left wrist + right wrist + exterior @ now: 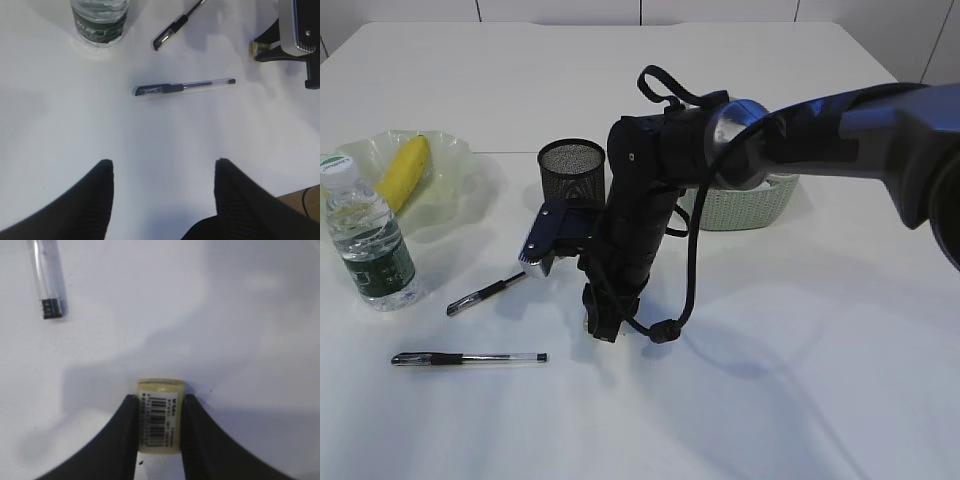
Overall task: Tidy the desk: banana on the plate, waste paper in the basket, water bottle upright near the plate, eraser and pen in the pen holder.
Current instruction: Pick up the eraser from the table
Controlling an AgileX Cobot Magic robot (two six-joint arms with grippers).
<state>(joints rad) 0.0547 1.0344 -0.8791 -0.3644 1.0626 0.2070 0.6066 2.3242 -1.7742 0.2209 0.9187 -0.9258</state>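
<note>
My right gripper [603, 322] reaches across to the table's middle and is shut on a yellowish eraser [160, 424] with a barcode label, low at the table top. The eraser also shows in the left wrist view [260, 48]. My left gripper [162, 172] is open and empty above bare table; it is out of the exterior view. Two black pens lie on the table, one slanted [485, 293] [177, 24], one level [470, 358] [182, 87]. The black mesh pen holder [572, 168] stands behind my right arm. The banana [405, 170] lies on the pale green plate [455, 165]. The water bottle [365, 240] [98, 20] stands upright beside the plate.
A pale green woven basket [750, 205] stands at the right behind my right arm; I cannot tell what is in it. A clear pen's end [49, 280] lies to the upper left of the eraser. The table's front edge [305, 197] is near my left gripper.
</note>
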